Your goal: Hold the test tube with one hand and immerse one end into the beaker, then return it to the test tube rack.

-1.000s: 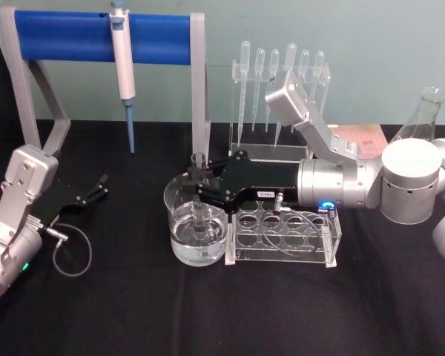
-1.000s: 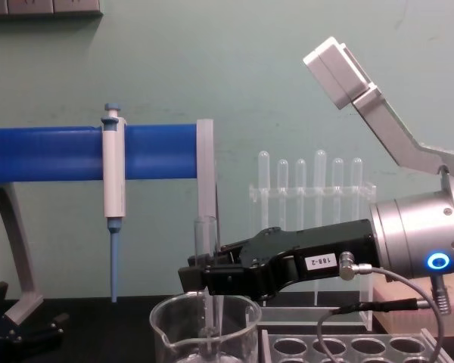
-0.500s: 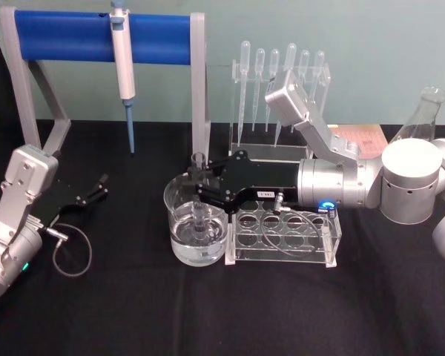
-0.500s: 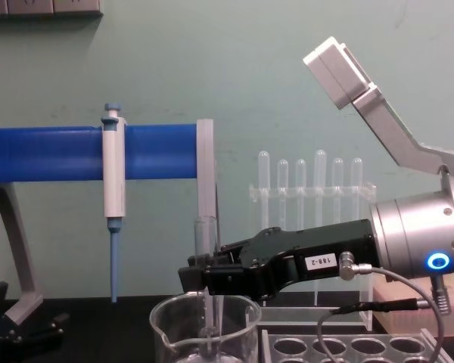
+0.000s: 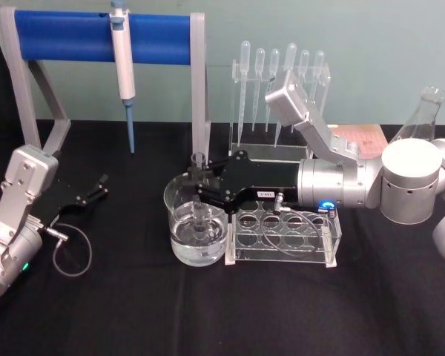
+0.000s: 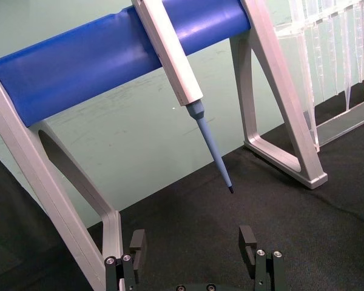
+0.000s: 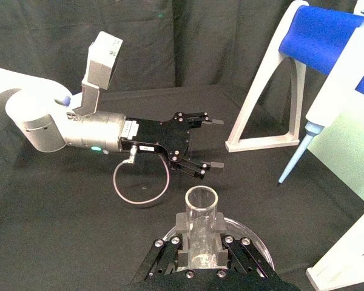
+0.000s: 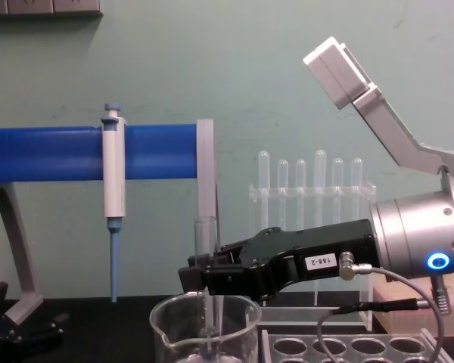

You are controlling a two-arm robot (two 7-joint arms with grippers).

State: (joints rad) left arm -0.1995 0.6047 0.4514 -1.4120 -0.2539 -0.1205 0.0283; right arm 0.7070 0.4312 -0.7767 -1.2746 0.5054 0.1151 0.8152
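Right tool (image 5: 199, 187) around upright test tube (image 7: 201, 221)

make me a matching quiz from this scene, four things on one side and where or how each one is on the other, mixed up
1 clear glass round-bottomed test tube
2 wide clear glass beaker
3 white-and-blue pipettor
4 black left gripper

a hanging on the blue bar
b jaws open, off to the left
c gripped upright by the black right gripper
d holding clear liquid, beside the clear plastic rack

Pairs: 1-c, 2-d, 3-a, 4-b
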